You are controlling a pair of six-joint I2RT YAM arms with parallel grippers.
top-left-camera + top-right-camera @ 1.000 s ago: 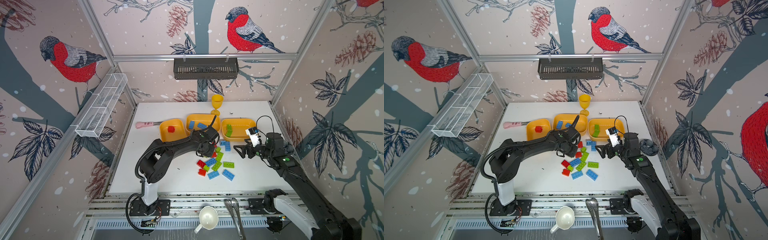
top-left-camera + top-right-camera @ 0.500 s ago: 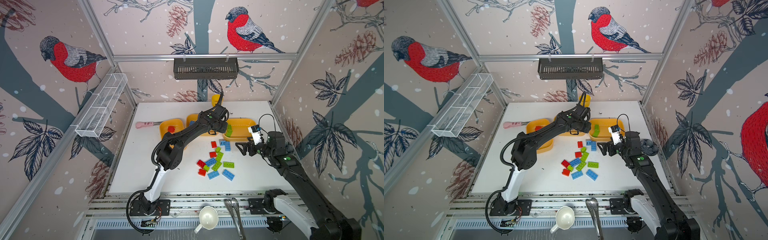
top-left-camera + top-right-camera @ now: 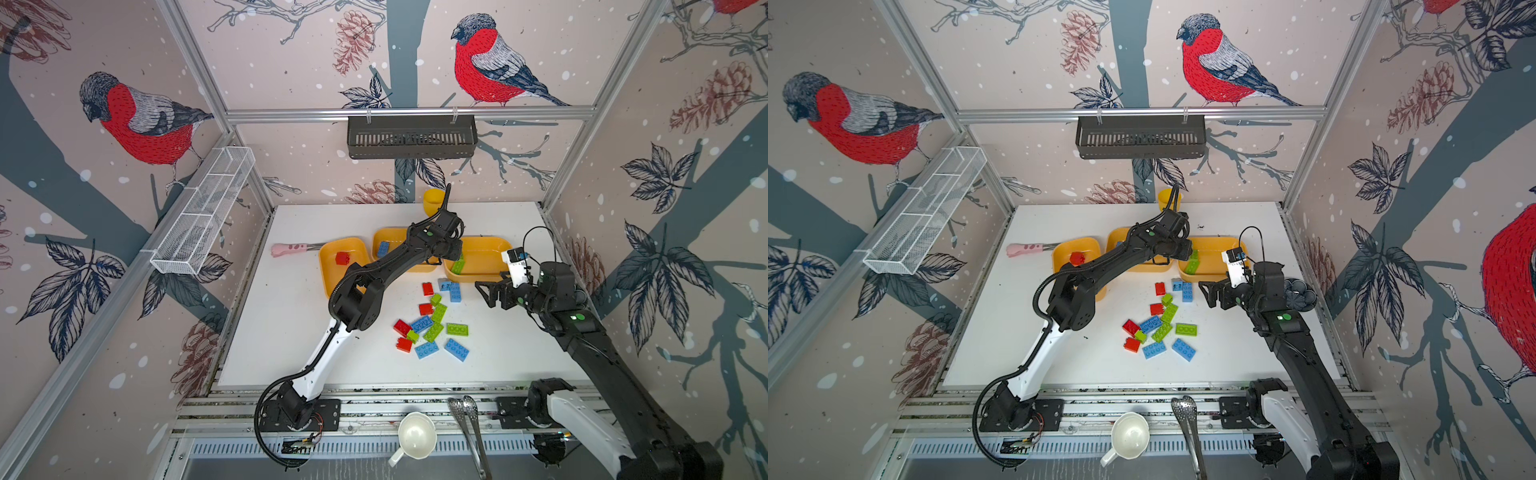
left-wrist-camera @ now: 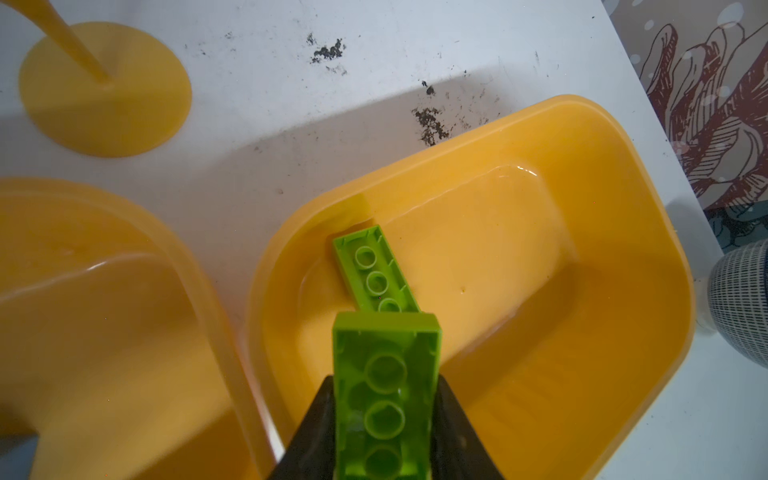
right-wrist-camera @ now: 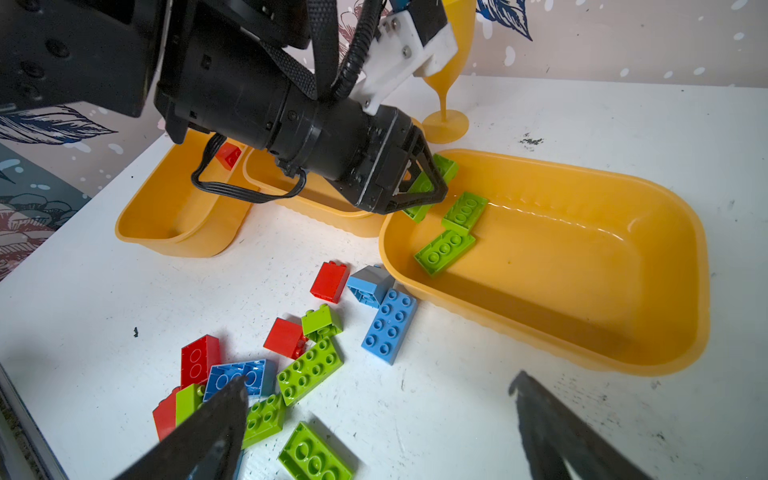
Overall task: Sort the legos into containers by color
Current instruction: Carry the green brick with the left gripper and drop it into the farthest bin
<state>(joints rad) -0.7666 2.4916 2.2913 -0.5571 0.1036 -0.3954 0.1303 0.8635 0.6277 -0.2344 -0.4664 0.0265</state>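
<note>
My left gripper [image 4: 385, 380] is shut on an oblong lime green lego [image 4: 386, 395], held underside up just above the left end of the right container [image 4: 519, 249]. Two green legos [image 5: 465, 210] [image 5: 444, 249] lie inside it. In both top views the three yellow-orange containers [image 3: 328, 270] [image 3: 399, 239] [image 3: 486, 253] stand in a row; the left holds a red lego [image 3: 341, 258], the middle a blue one [image 3: 383, 248]. Several red, blue and green legos [image 3: 432, 328] lie loose in front. My right gripper [image 3: 488, 291] hovers open and empty to the right of that pile.
A yellow goblet [image 3: 434, 199] stands behind the containers. A pink-handled tool [image 3: 289, 249] lies to their left and a patterned bowl [image 3: 1298, 295] sits at the table's right edge. A white cup [image 3: 415, 436] and tongs [image 3: 469, 424] lie off the front edge.
My left arm has swung from the loose pile back and right to the right container, carrying the green lego. The right arm has barely moved.
</note>
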